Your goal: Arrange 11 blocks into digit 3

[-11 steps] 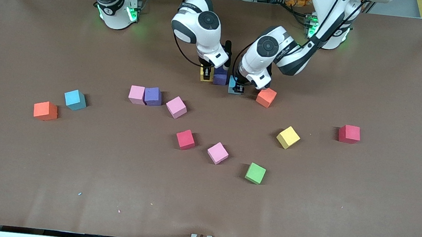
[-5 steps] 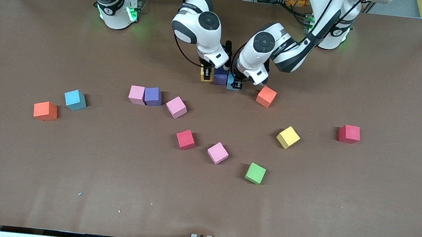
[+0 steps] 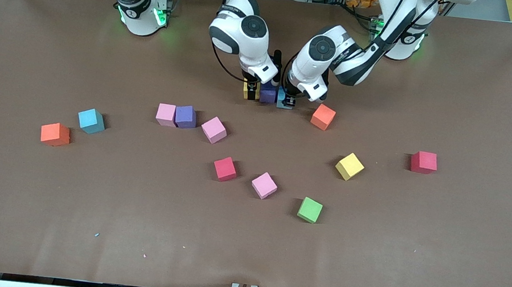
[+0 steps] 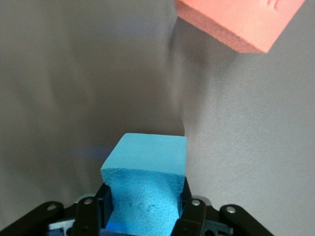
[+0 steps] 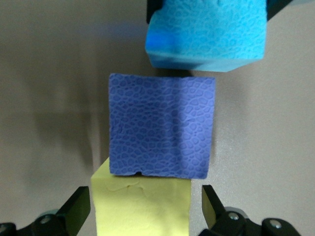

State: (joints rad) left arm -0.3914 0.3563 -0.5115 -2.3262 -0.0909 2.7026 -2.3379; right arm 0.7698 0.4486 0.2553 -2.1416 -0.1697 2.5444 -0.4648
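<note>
A yellow block, a purple block and a blue block lie in a row near the robots' bases. My right gripper is open, its fingers either side of the yellow block, which touches the purple block. My left gripper is shut on the blue block, right beside the purple one. In the right wrist view the blue block shows a thin shadowed gap to it. An orange block lies close to the left gripper.
Loose blocks lie nearer the front camera: pink touching purple, pink, red, pink, green, yellow, red, blue, orange.
My left gripper has carried the blue block a little back toward the bases, into line beside the purple block. My right gripper has stayed at the yellow block.
</note>
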